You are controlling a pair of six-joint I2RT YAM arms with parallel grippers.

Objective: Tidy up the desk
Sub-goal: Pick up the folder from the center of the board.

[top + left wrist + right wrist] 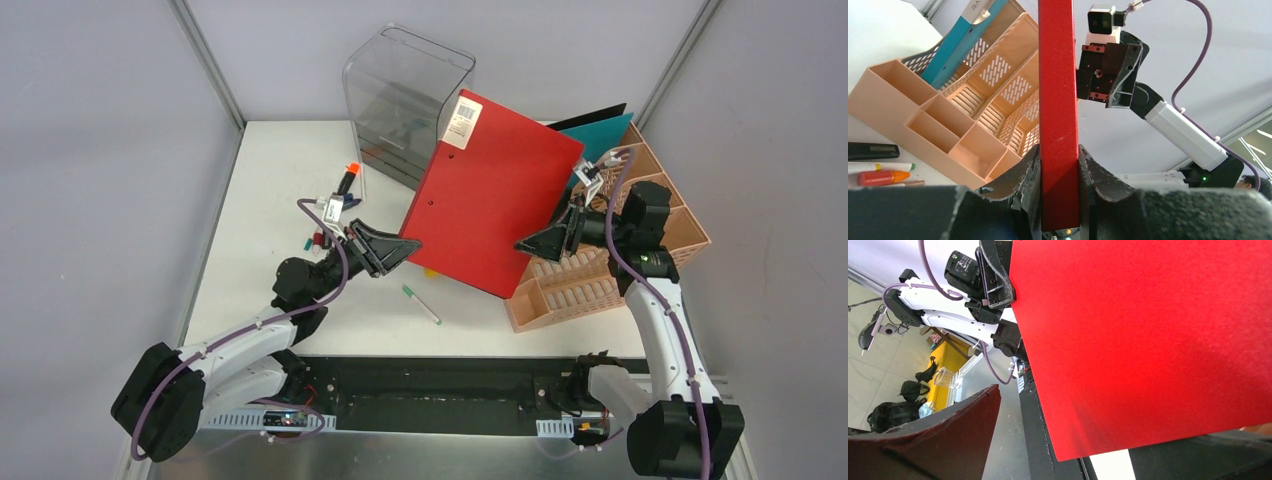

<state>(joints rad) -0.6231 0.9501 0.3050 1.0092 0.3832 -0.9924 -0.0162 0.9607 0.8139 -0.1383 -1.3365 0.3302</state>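
White counter (270, 200) between grey walls (100, 150). Above it, the left tool (395, 250) clamps a red folder (490, 200); the right tool (535, 245) gapes at its opposite edge.

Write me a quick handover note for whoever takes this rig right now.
Left tool: shut on one edge of the red rectangular folder, holding it tilted above the white rectangular desk.
Right tool: open, fingers either side of the folder's opposite edge, not gripping.
Done: a teal folder stands in the peach plastic lattice rack.
Left: the red folder probably goes into the rack; a white green-capped pen and an orange-capped marker lie loose.
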